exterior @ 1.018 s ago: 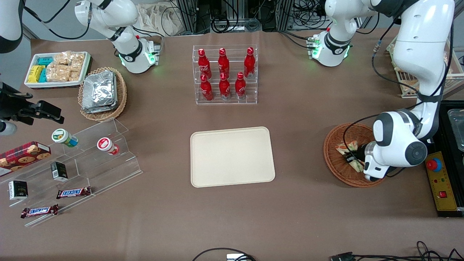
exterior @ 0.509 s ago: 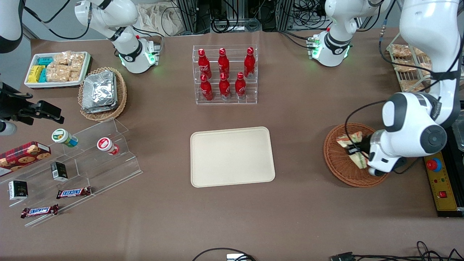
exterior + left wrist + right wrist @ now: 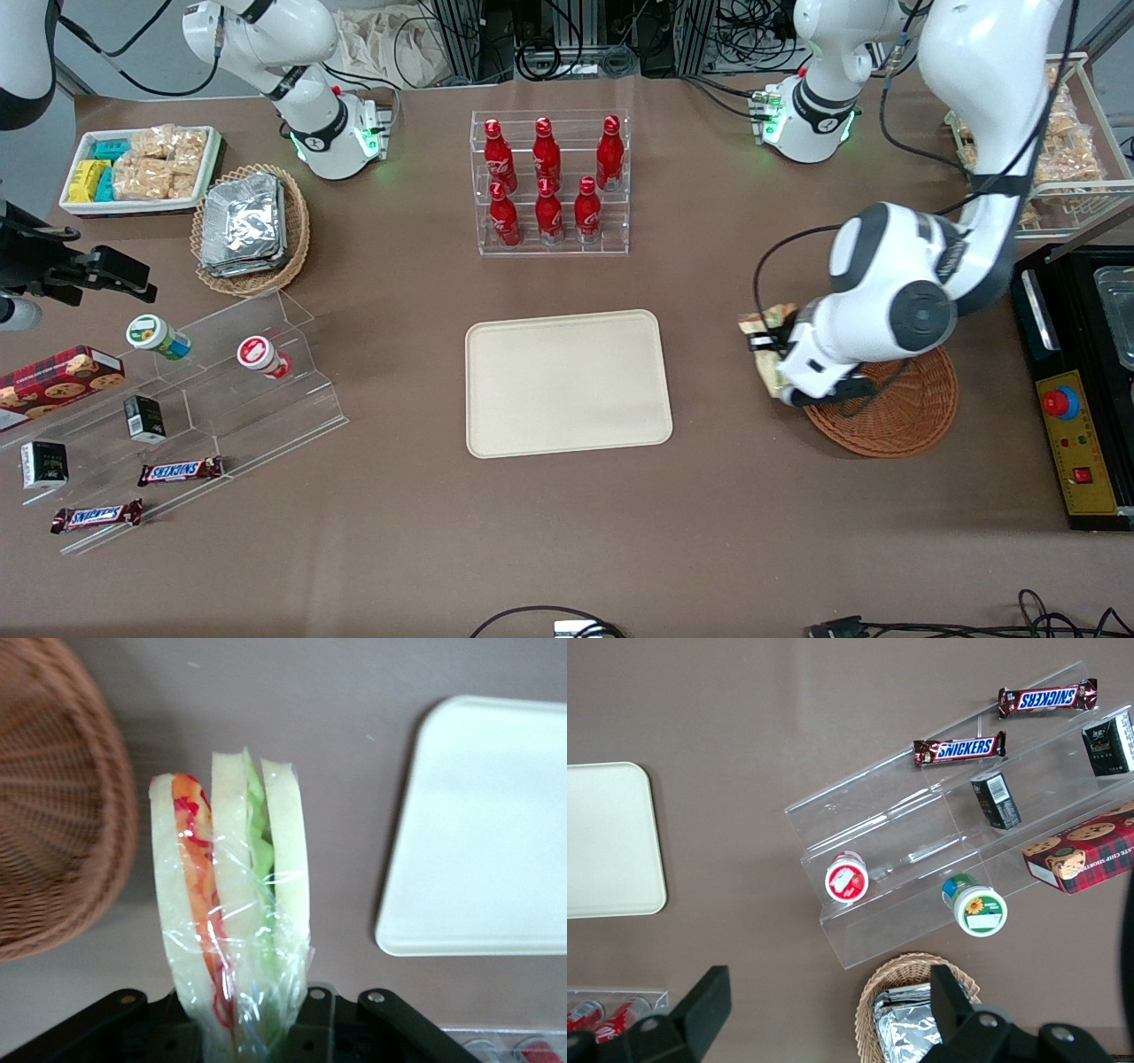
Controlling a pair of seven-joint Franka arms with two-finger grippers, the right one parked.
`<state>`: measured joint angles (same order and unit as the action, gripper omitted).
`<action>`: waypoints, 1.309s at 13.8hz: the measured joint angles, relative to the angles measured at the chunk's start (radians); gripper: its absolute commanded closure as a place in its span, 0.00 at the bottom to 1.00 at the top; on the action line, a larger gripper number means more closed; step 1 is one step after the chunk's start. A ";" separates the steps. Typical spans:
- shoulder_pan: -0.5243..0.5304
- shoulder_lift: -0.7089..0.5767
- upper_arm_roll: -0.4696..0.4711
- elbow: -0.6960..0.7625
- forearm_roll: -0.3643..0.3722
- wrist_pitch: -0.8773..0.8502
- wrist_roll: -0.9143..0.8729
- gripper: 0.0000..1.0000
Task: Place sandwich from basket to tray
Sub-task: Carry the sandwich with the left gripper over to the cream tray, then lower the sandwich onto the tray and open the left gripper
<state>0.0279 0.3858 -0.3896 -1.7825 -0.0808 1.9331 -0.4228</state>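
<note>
Meanwhile, end effector [image 3: 769, 353] grips sandwich [image 3: 232, 904]; SNICKERS bars [image 3: 959, 749] lie beyond tray [image 3: 567, 383].

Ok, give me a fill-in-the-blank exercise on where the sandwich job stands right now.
1. The gripper is shut on the ____.
2. The sandwich is wrapped in clear ____.
3. The basket now holds ____ sandwiches.
4. The gripper hangs over the table between the basket and the ____.

Missing words: sandwich; plastic film; no; tray
</note>
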 measured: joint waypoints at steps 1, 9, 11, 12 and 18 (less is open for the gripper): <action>-0.024 0.015 -0.006 0.000 0.000 0.017 0.000 0.83; -0.227 0.210 -0.007 0.122 0.009 0.124 -0.112 0.83; -0.257 0.272 -0.006 0.174 0.053 0.124 -0.121 0.83; -0.262 0.296 -0.005 0.189 0.080 0.124 -0.123 0.83; -0.269 0.380 -0.005 0.229 0.170 0.124 -0.122 0.85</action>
<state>-0.2416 0.7661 -0.3945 -1.5538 0.0889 2.0570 -0.5453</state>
